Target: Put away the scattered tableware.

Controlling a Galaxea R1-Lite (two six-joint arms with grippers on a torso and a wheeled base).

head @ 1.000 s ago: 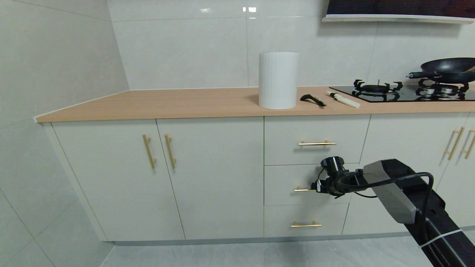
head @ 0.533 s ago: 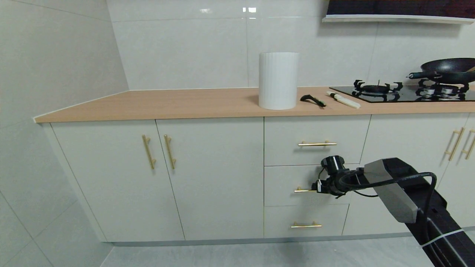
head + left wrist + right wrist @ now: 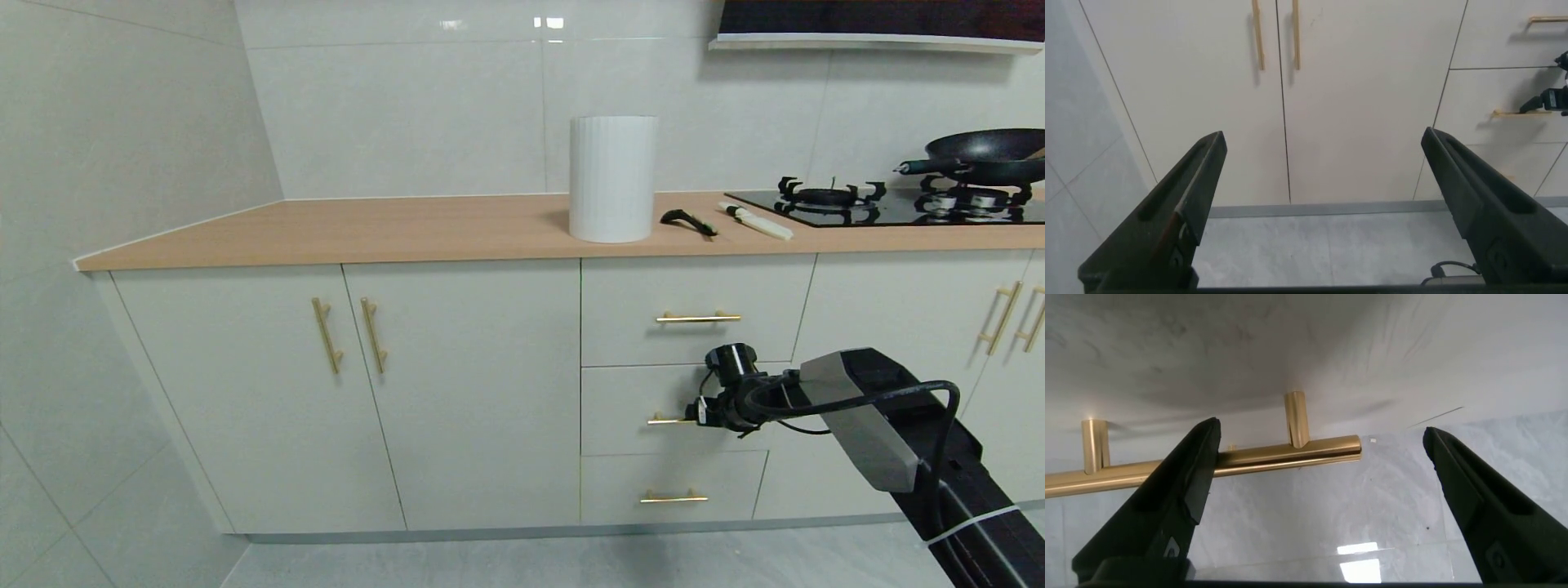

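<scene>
On the wooden counter [image 3: 408, 229] a black utensil [image 3: 688, 220] and a white-handled utensil [image 3: 755, 220] lie beside a tall white ribbed container [image 3: 612, 178]. Lower down, my right gripper [image 3: 694, 412] is at the brass handle [image 3: 665, 420] of the middle drawer [image 3: 629, 392]. In the right wrist view the gripper [image 3: 1319, 437] is open, its left finger across the handle [image 3: 1249, 460] between the posts, its right finger clear past the handle's end. My left gripper [image 3: 1323, 140] hangs open and empty, low in front of the cabinet doors [image 3: 1282, 98].
A gas hob [image 3: 890, 204] with a black pan [image 3: 988, 151] stands at the counter's right end. Above and below the middle drawer are a top drawer [image 3: 698, 316] and a bottom drawer [image 3: 673, 495]. A tiled wall closes the left side. Grey floor [image 3: 1315, 253] lies open below.
The head view has shifted very slightly. The right gripper stays at the middle drawer's handle, and nothing on the counter has moved.
</scene>
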